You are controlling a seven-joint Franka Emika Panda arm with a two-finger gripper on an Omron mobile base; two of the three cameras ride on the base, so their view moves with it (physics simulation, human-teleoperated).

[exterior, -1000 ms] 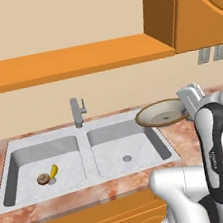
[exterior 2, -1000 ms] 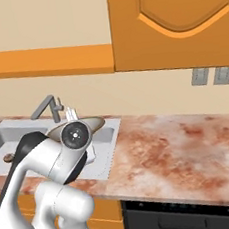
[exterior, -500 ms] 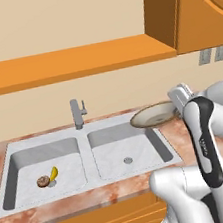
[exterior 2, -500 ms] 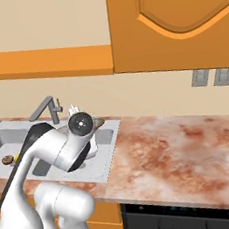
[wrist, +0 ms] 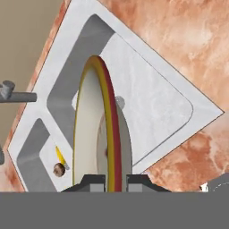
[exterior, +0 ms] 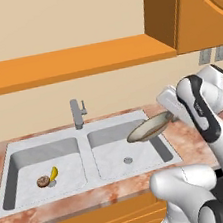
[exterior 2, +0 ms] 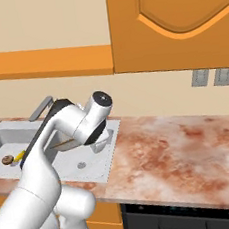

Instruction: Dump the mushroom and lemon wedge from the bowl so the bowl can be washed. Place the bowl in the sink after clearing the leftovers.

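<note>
Left basin: the mushroom [exterior: 42,182] and the lemon wedge [exterior: 53,173] lie just beside each other on the floor of the sink [exterior: 26,202], so the dumping looks finished.
Faucet: the grey faucet [exterior: 76,113] stands behind the divider between the two basins.
Right basin: bare but for its round drain [exterior: 128,160]; the bowl [exterior: 149,127] hangs above its right part, tilted and apparently empty.
Gripper: the gripper [wrist: 112,181] pinches the bowl by its rim, one finger on each side of the wall.
Worktop: the marbled worktop [exterior 2: 191,153] runs off to the right of the sink.
Step in hand: carrying the cleared bowl to the sink.
Next move: probably lower the bowl into the right basin, level it, and let go only once it rests there, well off the basin wall.
</note>
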